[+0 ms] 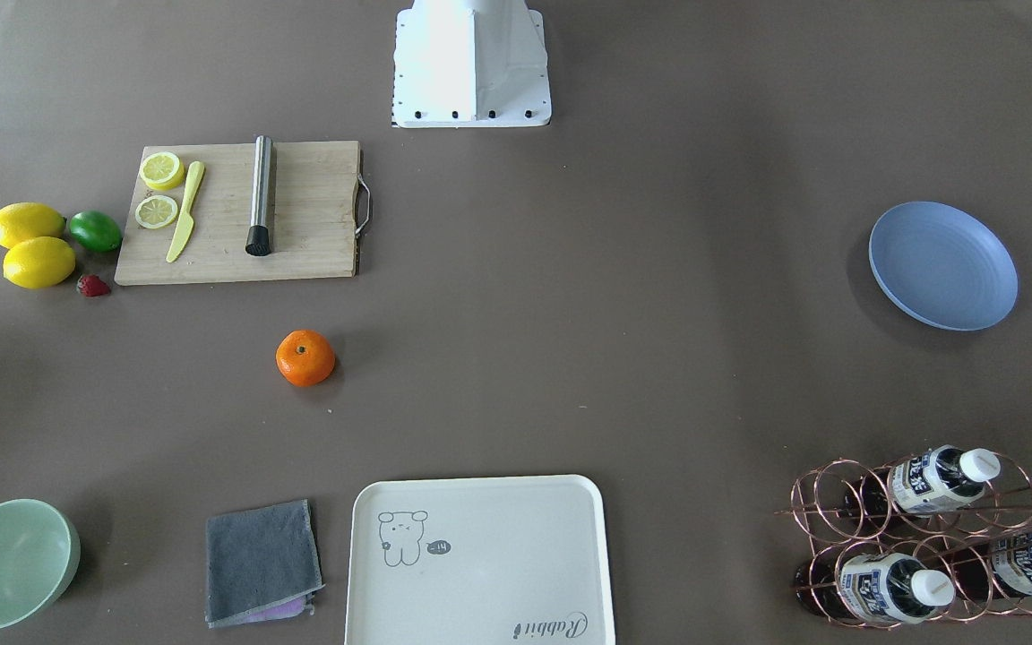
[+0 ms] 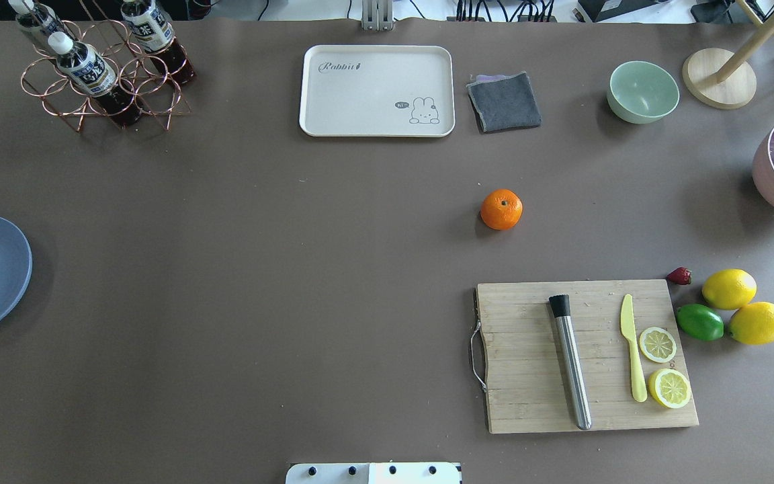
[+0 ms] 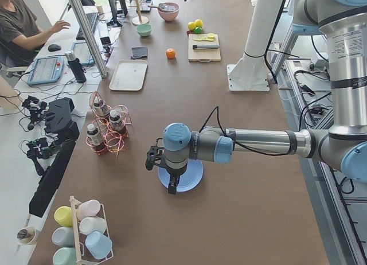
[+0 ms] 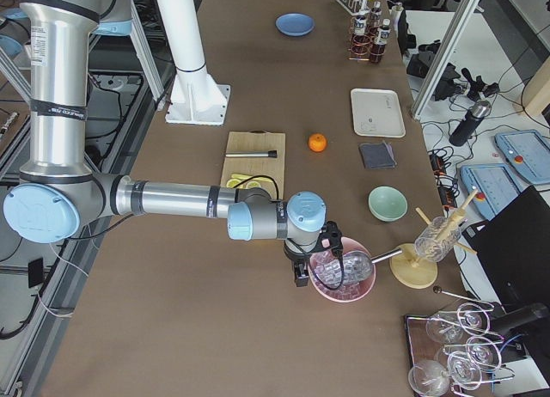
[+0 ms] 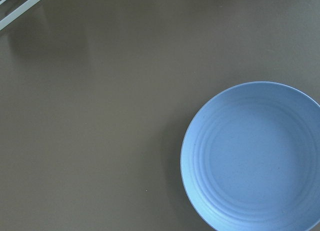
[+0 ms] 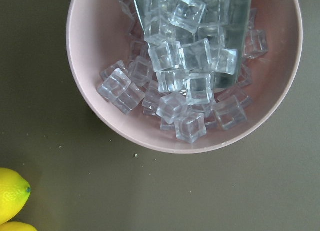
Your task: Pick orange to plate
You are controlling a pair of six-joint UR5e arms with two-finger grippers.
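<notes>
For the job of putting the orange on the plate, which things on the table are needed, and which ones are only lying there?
Needed: orange, plate.
Only lying there: lemons, lime, cutting board, cream tray, grey cloth, green bowl, bottles.

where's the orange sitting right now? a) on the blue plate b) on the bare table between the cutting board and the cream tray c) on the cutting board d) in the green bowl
B: the orange rests on the table, apart from both the cutting board and the cream tray, and the plate holds nothing.
</notes>
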